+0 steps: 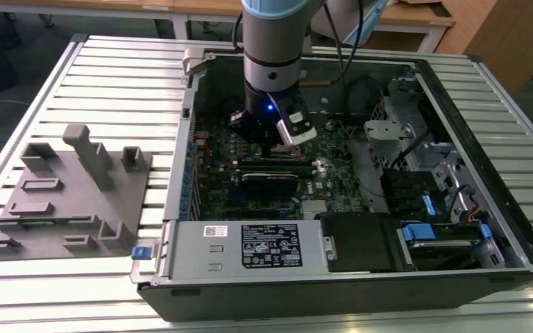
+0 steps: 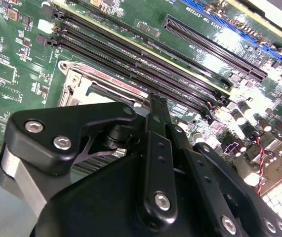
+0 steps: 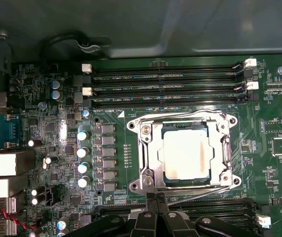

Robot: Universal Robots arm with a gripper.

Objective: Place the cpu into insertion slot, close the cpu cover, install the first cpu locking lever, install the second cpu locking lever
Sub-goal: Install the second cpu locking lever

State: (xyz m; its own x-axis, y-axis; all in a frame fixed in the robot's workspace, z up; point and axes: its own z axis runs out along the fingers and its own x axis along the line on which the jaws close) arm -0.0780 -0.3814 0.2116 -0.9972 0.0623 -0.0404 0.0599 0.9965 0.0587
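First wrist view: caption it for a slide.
The cpu sits in its insertion slot under the cpu cover.

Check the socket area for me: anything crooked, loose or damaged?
Nothing stands out. The cpu sits square in the insertion slot with the cpu cover flat over it, and the end effector is at the socket's edge.

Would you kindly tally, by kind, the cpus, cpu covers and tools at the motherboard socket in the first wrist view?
cpu: 1
cpu cover: 1
tool: 1
Total: 3
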